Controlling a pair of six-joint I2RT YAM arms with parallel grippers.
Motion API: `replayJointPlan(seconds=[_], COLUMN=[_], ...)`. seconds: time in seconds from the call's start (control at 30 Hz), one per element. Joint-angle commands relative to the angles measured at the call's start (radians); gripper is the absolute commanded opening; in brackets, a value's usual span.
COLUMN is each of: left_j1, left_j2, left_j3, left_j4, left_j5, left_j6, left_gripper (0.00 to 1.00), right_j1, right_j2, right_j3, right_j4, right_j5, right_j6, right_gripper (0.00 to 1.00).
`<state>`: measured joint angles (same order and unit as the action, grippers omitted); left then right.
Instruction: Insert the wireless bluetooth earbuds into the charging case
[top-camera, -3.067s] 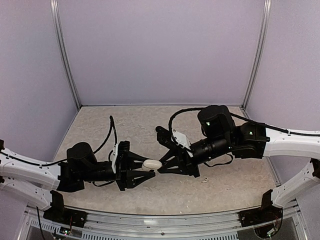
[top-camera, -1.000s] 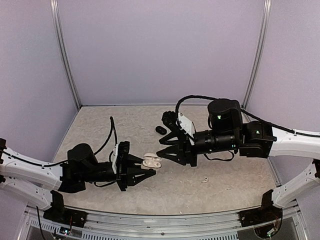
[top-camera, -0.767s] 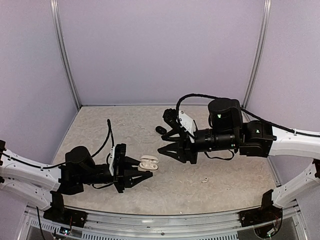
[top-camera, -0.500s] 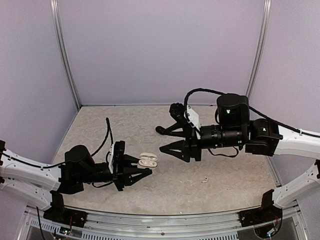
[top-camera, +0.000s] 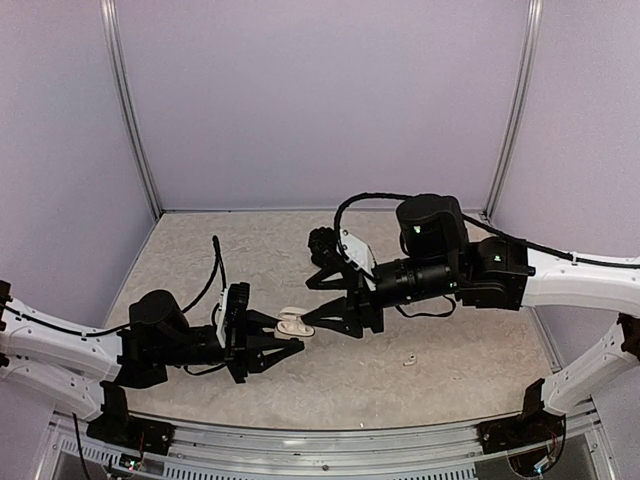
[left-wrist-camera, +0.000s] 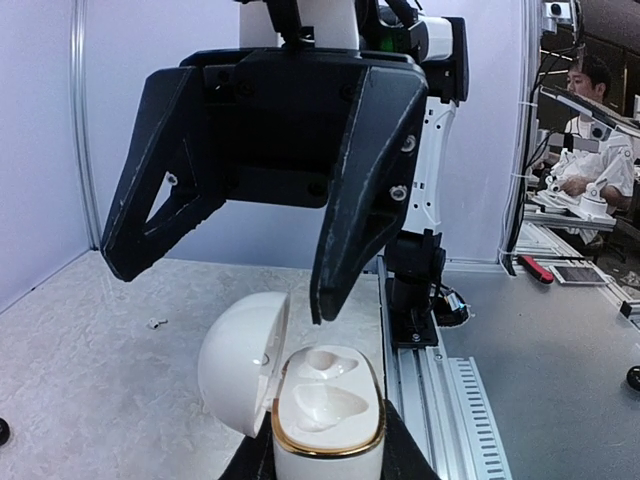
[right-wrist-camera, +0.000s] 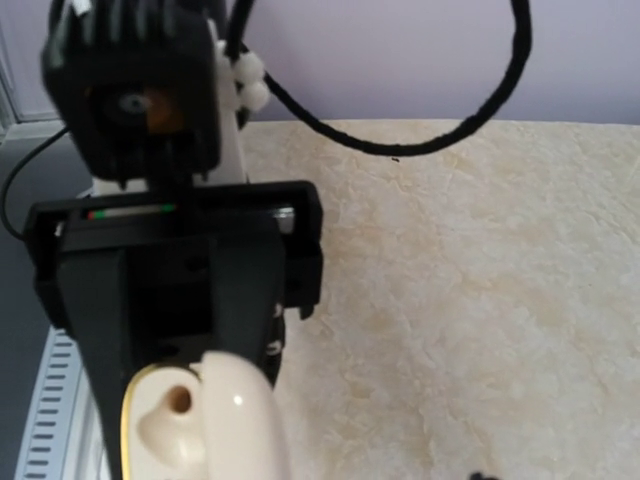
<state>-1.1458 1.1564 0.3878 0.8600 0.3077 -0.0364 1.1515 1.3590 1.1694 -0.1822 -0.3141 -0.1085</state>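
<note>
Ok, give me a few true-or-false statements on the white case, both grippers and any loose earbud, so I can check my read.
1. The white charging case has its lid open. True.
2. Both wells in the case hold earbuds. False: both are empty.
3. The left gripper is shut on the case. True.
4. The right gripper pinches a white earbud. False: its jaws are spread open above the case, with nothing between them.
5. A white earbud lies loose on the table, under the right arm. True.
</note>
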Motion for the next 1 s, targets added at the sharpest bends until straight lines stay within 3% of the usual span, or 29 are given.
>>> replayJointPlan(seconds=[0.0, 0.37, 0.73, 0.97], left_j1=[-0.005, -0.007, 0.015, 0.024], left_j2=[-0.012, -0.012, -0.002, 0.014], left_j3=[0.008, 0.011, 0.01, 0.012], left_j4=[0.023, 0.024, 0.036, 0.048], left_j5=[0.02, 0.032, 0.024, 0.034], left_j6=[0.019, 0.033, 0.002, -0.006], left_gripper=[0.13, 0.11, 0.1, 0.1], right_j1=[0.001, -0.032, -0.032, -0.104], right_j2=[0.002, 0.015, -0.058, -0.103], right_j3=[0.032, 0.007, -0.016, -0.06], right_j4=[0.003, -0.007, 0.041, 0.083], right_j5=[0.029, 0.072, -0.08, -0.07], right_j6=[0.004, 0.035, 0.01, 0.058], right_gripper=[0.63, 0.59, 0.62, 0.63])
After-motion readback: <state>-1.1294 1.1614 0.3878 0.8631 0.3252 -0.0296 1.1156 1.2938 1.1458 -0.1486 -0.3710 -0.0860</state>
